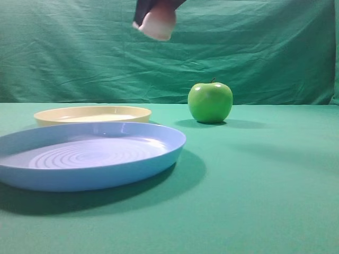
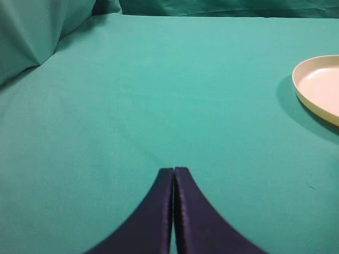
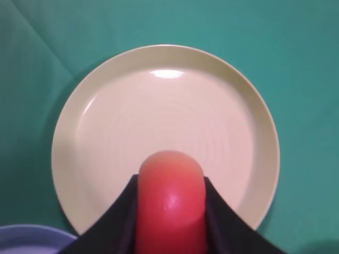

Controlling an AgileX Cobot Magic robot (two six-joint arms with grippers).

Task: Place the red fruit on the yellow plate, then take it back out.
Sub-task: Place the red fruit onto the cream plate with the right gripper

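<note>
The red fruit (image 3: 170, 203) is clamped between the dark fingers of my right gripper (image 3: 170, 182), high in the air. Straight below it lies the yellow plate (image 3: 159, 106), bare inside. In the exterior view the fruit (image 1: 158, 24) shows its pale underside at the top edge, above and a little right of the yellow plate (image 1: 92, 114), which lies far left on the green cloth. My left gripper (image 2: 173, 170) is shut, with nothing in it, over bare cloth; the yellow plate's rim (image 2: 318, 87) shows to its right.
A larger light-blue plate (image 1: 87, 156) with concentric rings lies in front of the yellow one; its edge (image 3: 32, 238) shows in the right wrist view. A glossy green apple (image 1: 210, 101) stands to the right. A green backdrop hangs behind the table.
</note>
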